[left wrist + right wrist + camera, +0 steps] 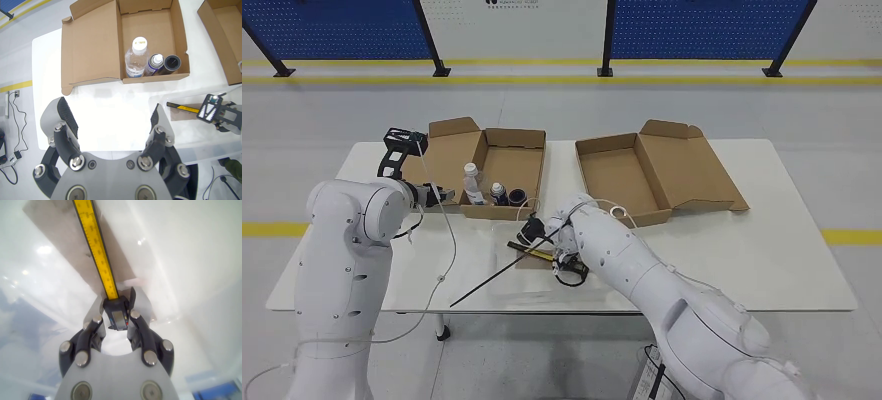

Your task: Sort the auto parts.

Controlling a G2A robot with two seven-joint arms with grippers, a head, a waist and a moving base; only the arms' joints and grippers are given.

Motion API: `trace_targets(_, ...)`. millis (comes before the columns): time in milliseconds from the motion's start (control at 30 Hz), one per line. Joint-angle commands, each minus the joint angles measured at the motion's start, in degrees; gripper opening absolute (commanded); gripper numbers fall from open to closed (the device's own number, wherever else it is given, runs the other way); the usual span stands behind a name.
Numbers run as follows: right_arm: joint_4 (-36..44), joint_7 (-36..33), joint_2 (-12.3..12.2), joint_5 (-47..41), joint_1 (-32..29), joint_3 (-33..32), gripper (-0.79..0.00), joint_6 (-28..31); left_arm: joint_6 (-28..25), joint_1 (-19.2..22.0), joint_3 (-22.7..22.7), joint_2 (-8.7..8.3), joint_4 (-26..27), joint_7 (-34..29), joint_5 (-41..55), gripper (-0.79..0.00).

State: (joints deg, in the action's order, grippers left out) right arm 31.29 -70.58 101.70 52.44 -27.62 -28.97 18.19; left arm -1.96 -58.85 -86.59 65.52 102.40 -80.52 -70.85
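Closest in, the right gripper (115,308) is clenched on the black display head of a digital caliper with a yellow scale bar (101,262); the bar stretches over a flat brownish card (56,243) on the white table (762,250). The step in hand looks like picking up this tool; next comes, I judge, a level lift and a carry to an open cardboard box. The box nearer the left arm (155,79) holds a clear white-capped plastic bottle (136,58), a purple spray can (155,65) and a black tube (171,64); the left gripper (110,113) hangs spread wide, holding nothing, above the table just beside that box.
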Motion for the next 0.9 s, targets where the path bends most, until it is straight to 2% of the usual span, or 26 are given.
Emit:
trace_targets(0, 0.0, -0.1, -0.1, 0.1, -0.1, -0.1, -0.622, 0.1, 0.0, 0.0, 0.0, 0.00, 0.0, 0.0, 0.0, 0.000)
trace_targets(167, 0.0, 0.0, -0.1, 0.2, -0.4, -0.4, -0.656, 0.2, 0.0, 0.0, 0.0, 0.00, 0.0, 0.0, 0.0, 0.000)
trace_targets(267, 0.1, -0.1, -0.1, 0.2, -0.5, -0.6, -0.610, 0.3, 0.0, 0.0, 0.0, 0.00, 0.0, 0.0, 0.0, 0.000)
trace_targets(300, 0.0, -0.1, -0.2, 0.2, -0.6, -0.7, -0.539, 0.2, 0.0, 0.0, 0.0, 0.00, 0.0, 0.0, 0.0, 0.000)
trace_targets(333, 0.0, -0.1, -0.2, 0.3, -0.6, -0.7, -0.517, 0.1, 0.0, 0.0, 0.0, 0.00, 0.0, 0.0, 0.0, 0.000)
trace_targets(733, -0.2, -0.9, -0.5, 1.1, -0.6, -1.4, -0.514, -0.2, 0.0, 0.0, 0.0, 0.00, 0.0, 0.0, 0.0, 0.000)
trace_targets(867, 0.2, -1.3, -0.7, 1.4, -0.8, -1.6, -0.489, -0.4, 0.0, 0.0, 0.0, 0.00, 0.0, 0.0, 0.0, 0.000)
